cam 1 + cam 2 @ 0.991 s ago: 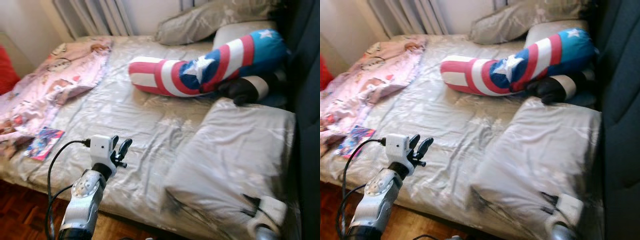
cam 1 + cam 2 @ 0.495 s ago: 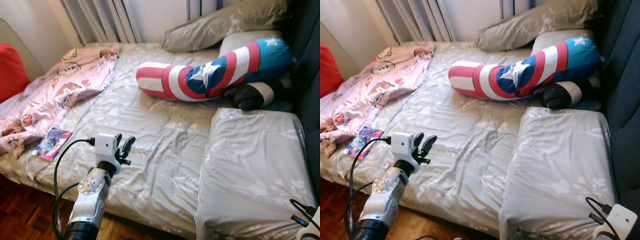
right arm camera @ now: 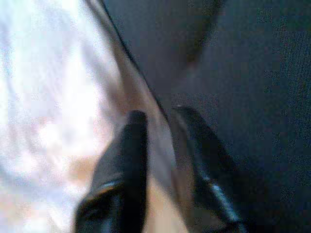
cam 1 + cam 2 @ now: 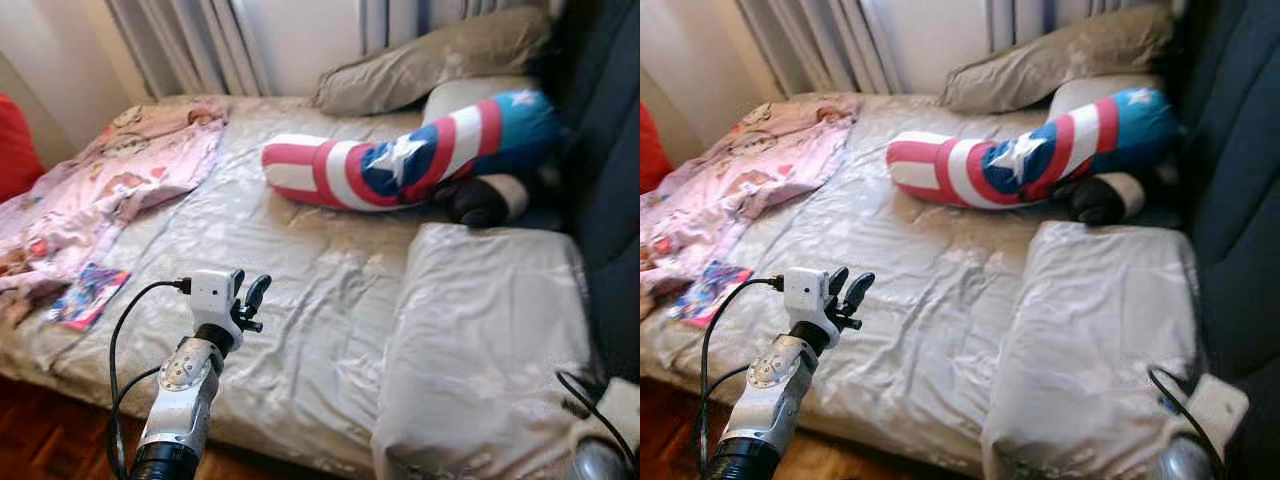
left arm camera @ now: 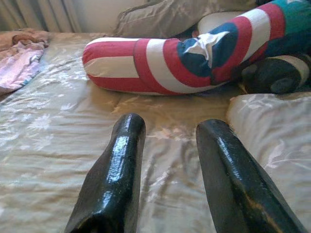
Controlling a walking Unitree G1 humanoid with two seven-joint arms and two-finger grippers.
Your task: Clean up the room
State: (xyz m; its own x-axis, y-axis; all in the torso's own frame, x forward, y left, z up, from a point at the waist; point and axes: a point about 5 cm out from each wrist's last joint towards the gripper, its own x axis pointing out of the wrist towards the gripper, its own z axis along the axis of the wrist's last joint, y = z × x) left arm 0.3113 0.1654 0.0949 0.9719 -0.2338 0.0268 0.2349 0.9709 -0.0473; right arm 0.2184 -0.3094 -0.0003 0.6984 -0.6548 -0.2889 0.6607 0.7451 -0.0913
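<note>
The robot faces a bed (image 4: 300, 250) covered with a beige patterned sheet. Its left gripper (image 4: 250, 297) is raised above the near edge of the mattress, its two black fingers (image 5: 119, 160) parted with nothing between them. A red, white and blue star-patterned bolster (image 4: 400, 160) lies across the far side, touching a dark rolled cushion (image 4: 485, 200). A large grey pillow (image 4: 490, 330) sits at the near right. A pink printed blanket (image 4: 90, 190) is crumpled at the left, a colourful booklet (image 4: 88, 295) just beside it. The right gripper (image 3: 163, 141) hangs at the pillow's edge beside dark upholstery, fingers slightly apart, holding nothing.
</note>
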